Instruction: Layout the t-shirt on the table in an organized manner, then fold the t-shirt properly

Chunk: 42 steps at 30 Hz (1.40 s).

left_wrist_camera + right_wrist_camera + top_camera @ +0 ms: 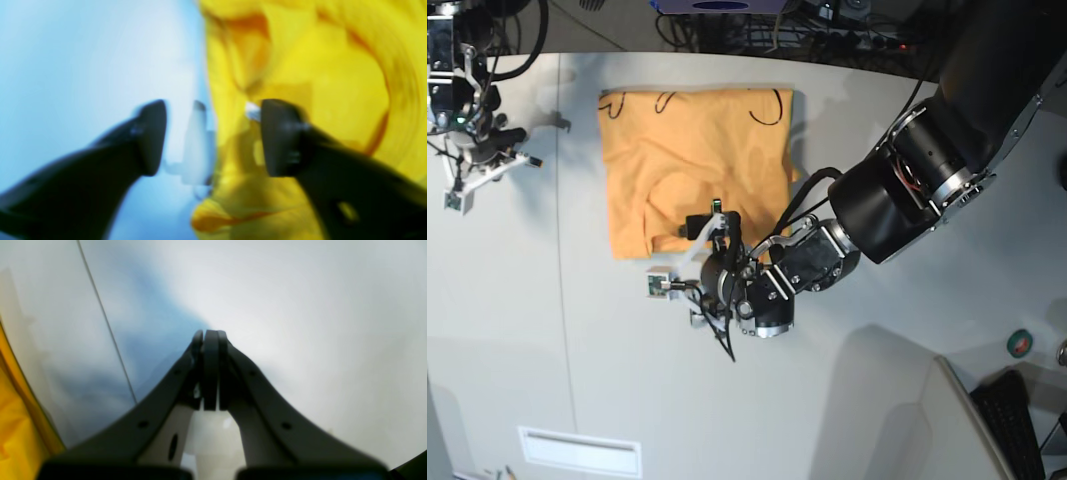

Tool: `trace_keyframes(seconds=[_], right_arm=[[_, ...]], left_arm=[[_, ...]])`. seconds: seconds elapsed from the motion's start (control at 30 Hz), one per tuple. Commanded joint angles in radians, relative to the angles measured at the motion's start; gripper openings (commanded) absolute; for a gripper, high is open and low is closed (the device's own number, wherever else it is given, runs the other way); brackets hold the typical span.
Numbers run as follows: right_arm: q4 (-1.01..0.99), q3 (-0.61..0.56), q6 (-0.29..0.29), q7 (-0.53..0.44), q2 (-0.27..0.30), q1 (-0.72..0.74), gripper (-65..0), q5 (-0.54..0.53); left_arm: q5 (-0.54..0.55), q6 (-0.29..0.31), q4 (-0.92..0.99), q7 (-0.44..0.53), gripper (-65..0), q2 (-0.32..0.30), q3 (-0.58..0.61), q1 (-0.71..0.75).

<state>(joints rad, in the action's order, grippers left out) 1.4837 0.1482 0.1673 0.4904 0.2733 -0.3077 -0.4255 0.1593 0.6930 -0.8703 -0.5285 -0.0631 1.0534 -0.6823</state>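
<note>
The left gripper (689,258) hangs at the folded t-shirt's (692,160) six o'clock edge, jaws spread wide and holding nothing. The shirt lies flat toward the white desk's (547,330) twelve o'clock. At ten o'clock, the right gripper (210,336) has its jaws pressed together, empty.

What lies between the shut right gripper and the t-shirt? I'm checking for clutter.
Only bare table, crossed by its thin dark seam, separates the right gripper from the t-shirt, as the right wrist view shows.
</note>
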Motion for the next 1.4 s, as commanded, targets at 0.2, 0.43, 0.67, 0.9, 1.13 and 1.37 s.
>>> trace_keyframes(seconds=[0.2, 0.43, 0.67, 0.9, 1.13, 1.37], right_arm=[[0.027, 0.004, 0.001, -0.022, 0.013, 0.000, -65.0, 0.004], [0.186, 0.012, -0.001, -0.022, 0.028, -0.109, -65.0, 0.004], [0.343, 0.023, -0.001, -0.022, 0.090, -0.311, -65.0, 0.003], [0.427, 0.024, -0.001, -0.019, 0.106, -0.631, -65.0, 0.000], [0.389, -0.088, -0.001, -0.019, 0.106, -0.845, -65.0, 0.003], [-0.047, -0.533, -0.001, -0.022, 0.136, -0.583, -65.0, 0.001]], left_arm=[[0.016, 0.005, -0.175, -0.117, -16.3, -0.034, -0.276, -0.001], [-0.100, 0.005, -0.562, -0.226, -65.0, -0.162, -0.615, 0.330], [-0.149, 0.005, -0.832, -0.064, -65.0, -0.252, -1.010, 0.846], [-0.111, 0.005, -0.930, 0.041, -65.0, -0.271, -1.321, 1.257], [-0.109, 0.005, -0.841, 0.044, -65.0, -0.264, -1.410, 1.489], [-0.123, 0.005, -0.442, 0.206, -65.0, -0.188, -1.410, 1.418]])
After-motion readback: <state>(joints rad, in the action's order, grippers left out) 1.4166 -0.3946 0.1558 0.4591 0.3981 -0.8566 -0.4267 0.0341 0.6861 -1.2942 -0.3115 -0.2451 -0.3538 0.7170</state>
